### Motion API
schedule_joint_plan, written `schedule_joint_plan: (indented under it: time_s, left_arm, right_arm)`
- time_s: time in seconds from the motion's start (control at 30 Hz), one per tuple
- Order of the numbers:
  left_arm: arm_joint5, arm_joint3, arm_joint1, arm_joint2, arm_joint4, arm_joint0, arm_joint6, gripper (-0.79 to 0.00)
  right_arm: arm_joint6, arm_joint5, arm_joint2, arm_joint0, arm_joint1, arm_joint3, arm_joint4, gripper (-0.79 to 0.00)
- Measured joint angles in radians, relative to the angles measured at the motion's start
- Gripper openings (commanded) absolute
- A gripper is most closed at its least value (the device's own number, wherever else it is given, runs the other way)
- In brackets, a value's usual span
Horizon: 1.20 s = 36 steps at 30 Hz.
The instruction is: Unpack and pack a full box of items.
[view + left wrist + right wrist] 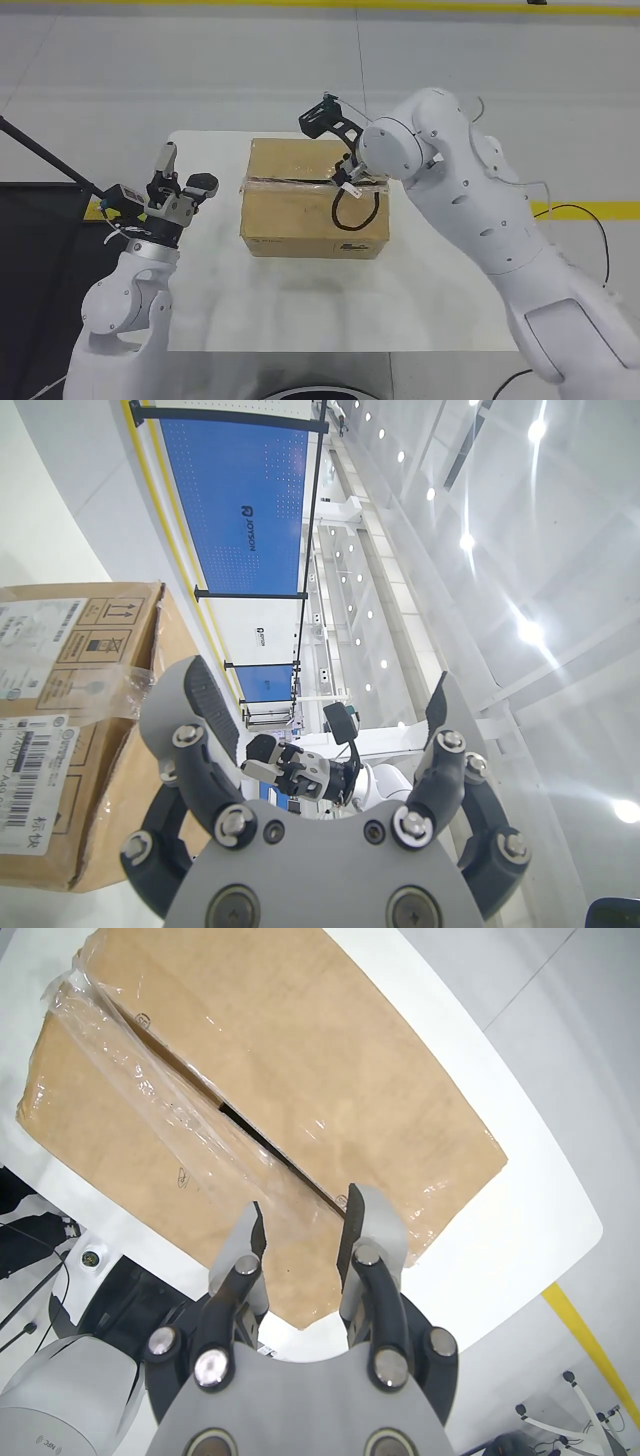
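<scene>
I've got the left gripper point(186, 172) at centre left of the top view, jaws spread wide and empty, apart from the cardboard box point(300, 215). The box sits mid-frame on the white table point(220, 310), top seam taped. The right gripper point(306, 1200) is over that seam, jaws narrowly apart, gripping nothing.

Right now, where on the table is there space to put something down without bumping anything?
The widest bare patch of the table is the strip between the cardboard box and the edge nearest the robot. The left side is tighter: the left gripper sits beside the box. The right gripper hangs over the box's top, so that's crowded.
</scene>
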Motion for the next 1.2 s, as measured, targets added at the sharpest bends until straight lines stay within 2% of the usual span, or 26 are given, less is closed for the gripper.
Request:
schedule_joint_plan:
  time_s: [0.27,0.57,0.7,0.73,1.1,1.17,1.2]
  left_arm:
    - [0.004,0.002,0.001,0.005,0.000,-0.003,0.016,0.000]
    - [0.002,0.013,0.002,0.015,0.001,-0.009,0.025,0.000]
    - [0.003,0.015,0.003,0.017,0.001,-0.011,0.030,0.000]
    - [0.003,0.015,0.003,0.017,0.001,-0.011,0.031,0.000]
    - [0.003,0.017,0.005,0.012,-0.003,-0.007,0.032,0.000]
    - [0.003,0.018,0.006,0.012,-0.005,-0.007,0.030,0.000]
    - [0.003,0.019,0.006,0.012,-0.006,-0.007,0.030,0.000]
  right_arm:
    - [0.000,0.006,-0.048,-0.003,0.034,-0.025,0.035,-0.428]
    - [0.000,0.038,-0.103,-0.011,0.053,-0.092,0.004,-0.443]
    - [0.000,0.051,-0.120,-0.014,0.053,-0.105,-0.012,-0.465]
    - [-0.003,0.052,-0.122,-0.015,0.053,-0.108,-0.019,-0.493]
    - [-0.065,0.058,-0.140,-0.038,0.035,-0.089,-0.069,-0.477]
    - [-0.067,0.062,-0.145,-0.040,0.031,-0.080,-0.081,-0.483]
    - [-0.067,0.065,-0.147,-0.041,0.029,-0.077,-0.088,-0.511]
